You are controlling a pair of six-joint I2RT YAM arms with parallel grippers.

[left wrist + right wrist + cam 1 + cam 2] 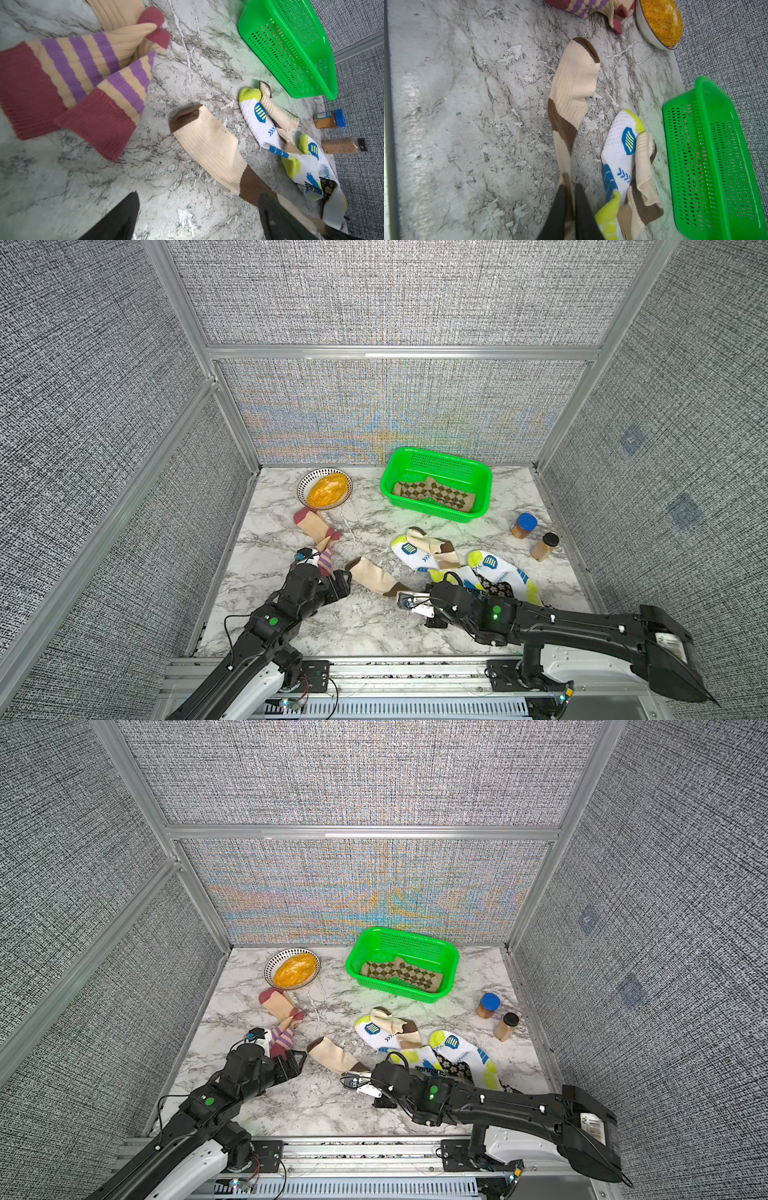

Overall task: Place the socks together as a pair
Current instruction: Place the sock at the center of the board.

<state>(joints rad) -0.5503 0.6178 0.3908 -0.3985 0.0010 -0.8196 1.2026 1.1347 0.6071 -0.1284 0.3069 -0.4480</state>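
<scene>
left gripper (pixel 198 196): jaws wide, nothing between them; at the left of the marble tabletop (pixel 353 626), just beside the cuffs of the striped socks.
right gripper (pixel 571 187): jaws narrow, one finger on each side of the cuff end of the cream sock with brown band (pixel 571 87); they pinch it.
cream sock with brown band: toe half on the marble between the two grippers, cuff end raised to the right gripper's fingers, brown toe end near the left gripper.
second cream sock (pixel 432 547): crumpled, lying across a white sock with lime spots (pixel 409 553); apart from its mate.
other white sock (pixel 503 568): just beyond the right arm.
brown daisy-print sock (pixel 494 587): among the white socks, partly hidden by the arm.
maroon-peach striped socks (pixel 83 79): two side by side, touching, on the left of the table.
tan-brown argyle socks (pixel 434 491): both inside the green basket (pixel 436 466).
bowl of yellow grain (pixel 325 488): back left, near the striped socks' toes.
blue-lidded jar (pixel 524 526), black-capped bottle (pixel 545 546): near each other at the right edge.
</scene>
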